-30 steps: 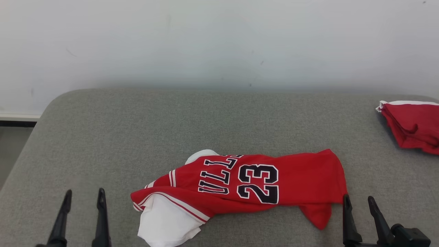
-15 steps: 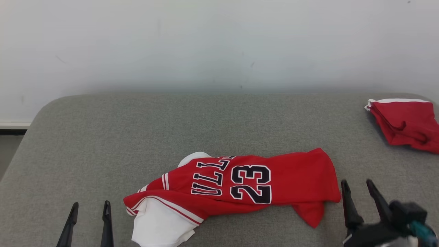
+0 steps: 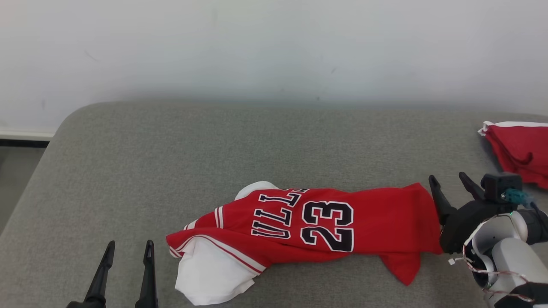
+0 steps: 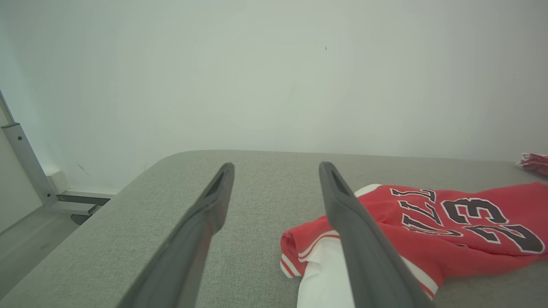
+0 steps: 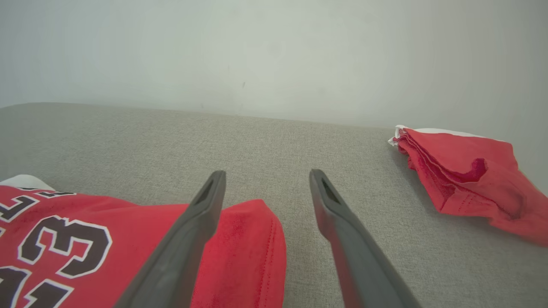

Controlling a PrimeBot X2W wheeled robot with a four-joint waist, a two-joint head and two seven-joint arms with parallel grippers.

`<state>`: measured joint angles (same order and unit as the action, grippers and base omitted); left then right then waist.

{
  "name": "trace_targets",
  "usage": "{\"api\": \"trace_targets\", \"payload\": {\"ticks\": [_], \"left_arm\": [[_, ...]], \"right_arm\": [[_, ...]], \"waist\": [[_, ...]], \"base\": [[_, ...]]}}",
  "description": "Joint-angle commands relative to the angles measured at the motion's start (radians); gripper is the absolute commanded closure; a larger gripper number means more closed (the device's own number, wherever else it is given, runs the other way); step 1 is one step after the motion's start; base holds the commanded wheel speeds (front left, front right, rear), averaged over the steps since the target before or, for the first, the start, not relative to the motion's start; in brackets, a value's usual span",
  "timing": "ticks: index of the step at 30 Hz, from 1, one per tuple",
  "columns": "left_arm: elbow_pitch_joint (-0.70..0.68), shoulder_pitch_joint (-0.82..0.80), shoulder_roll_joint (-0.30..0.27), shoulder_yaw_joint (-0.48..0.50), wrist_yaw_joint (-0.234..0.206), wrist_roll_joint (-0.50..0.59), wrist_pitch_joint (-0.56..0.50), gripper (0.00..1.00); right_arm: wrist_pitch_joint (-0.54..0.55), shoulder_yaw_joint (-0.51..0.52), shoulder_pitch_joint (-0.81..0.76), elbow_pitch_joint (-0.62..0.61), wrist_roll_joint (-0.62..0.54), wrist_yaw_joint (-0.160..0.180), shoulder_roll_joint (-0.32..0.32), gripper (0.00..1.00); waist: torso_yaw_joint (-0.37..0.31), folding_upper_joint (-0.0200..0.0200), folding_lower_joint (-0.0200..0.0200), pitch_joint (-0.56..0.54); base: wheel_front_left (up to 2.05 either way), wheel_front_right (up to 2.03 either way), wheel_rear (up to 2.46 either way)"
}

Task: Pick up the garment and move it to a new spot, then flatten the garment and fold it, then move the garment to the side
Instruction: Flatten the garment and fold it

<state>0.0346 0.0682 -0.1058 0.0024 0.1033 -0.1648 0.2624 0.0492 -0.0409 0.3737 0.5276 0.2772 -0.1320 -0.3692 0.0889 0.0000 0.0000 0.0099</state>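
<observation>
Nearest to me, my left gripper [image 3: 130,244] hovers well above the front part of the grey padded surface [image 3: 214,149], fingers spread and empty, just to the left of the garment's white end [image 3: 209,278]. In my left wrist view the same claw [image 4: 277,167] stands released, one finger crossing in front of that white cloth. The garment [image 3: 325,222], a red jersey with a dark 23, lies crumpled lengthwise across the front middle of the surface, not flattened or folded. My right gripper [image 3: 448,177] is at the garment's right end, also spread with nothing in it; from the right wrist view [image 5: 267,173] one finger hangs over the red hem [image 5: 128,218] and the other over bare grey cloth, though I cannot tell whether it touches. Farther right, well apart, lies a folded red cloth [image 3: 518,149]. Behind everything rises the white wall [image 3: 274,42].
</observation>
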Motion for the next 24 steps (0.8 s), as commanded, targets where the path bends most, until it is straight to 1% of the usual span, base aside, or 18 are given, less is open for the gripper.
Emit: {"api": "trace_targets", "payload": {"ticks": [1,4,5,6,9,10,14,16,24], "left_arm": [[0.005,-0.018,0.005,-0.001,0.003,0.006,0.003,0.00],[0.014,-0.031,0.009,-0.004,0.010,0.010,0.003,0.00],[0.014,-0.031,0.009,-0.004,0.010,0.010,0.003,0.00],[0.018,-0.040,0.012,-0.010,0.012,0.012,0.003,0.00],[0.024,-0.052,0.015,-0.014,0.017,0.014,0.003,0.00],[0.024,-0.052,0.015,-0.014,0.017,0.014,0.003,0.00],[0.030,-0.059,0.020,-0.014,0.018,0.016,0.003,0.00],[0.029,-0.055,0.021,-0.010,0.019,0.017,0.003,0.00],[0.042,-0.043,0.029,0.011,0.023,0.016,0.003,0.00]], "right_arm": [[0.007,-0.013,0.029,0.035,0.013,0.002,-0.013,0.00],[0.024,-0.030,0.071,0.119,0.023,0.002,-0.025,0.00],[0.024,-0.030,0.071,0.119,0.023,0.002,-0.025,0.00],[0.036,-0.039,0.095,0.171,0.032,0.002,-0.032,0.00],[0.058,-0.034,0.115,0.252,0.052,0.002,-0.033,0.00],[0.058,-0.034,0.115,0.252,0.052,0.002,-0.033,0.00],[0.077,-0.038,0.129,0.326,0.085,0.002,-0.020,0.00],[0.050,-0.048,0.136,0.326,0.116,0.002,-0.008,1.00],[-0.063,-0.118,0.161,0.304,0.164,0.002,-0.026,1.00]], "waist": [[0.029,0.0000,0.0000,0.029],[0.049,0.0000,0.0000,0.048],[0.049,0.0000,0.0000,0.048],[0.062,0.0000,0.0000,0.061],[0.077,0.0000,0.0000,0.076],[0.077,0.0000,0.0000,0.076],[0.087,0.0000,0.0000,0.084],[0.082,0.0000,0.0000,0.083],[0.039,0.0000,0.0000,0.055]], "base": [[0.00,0.00,0.00],[0.00,0.00,0.00],[0.00,0.00,0.00],[0.00,0.00,0.00],[0.00,0.00,0.00],[0.00,0.00,0.00],[0.00,0.00,0.00],[0.00,0.00,0.00],[0.00,0.00,0.00]]}}
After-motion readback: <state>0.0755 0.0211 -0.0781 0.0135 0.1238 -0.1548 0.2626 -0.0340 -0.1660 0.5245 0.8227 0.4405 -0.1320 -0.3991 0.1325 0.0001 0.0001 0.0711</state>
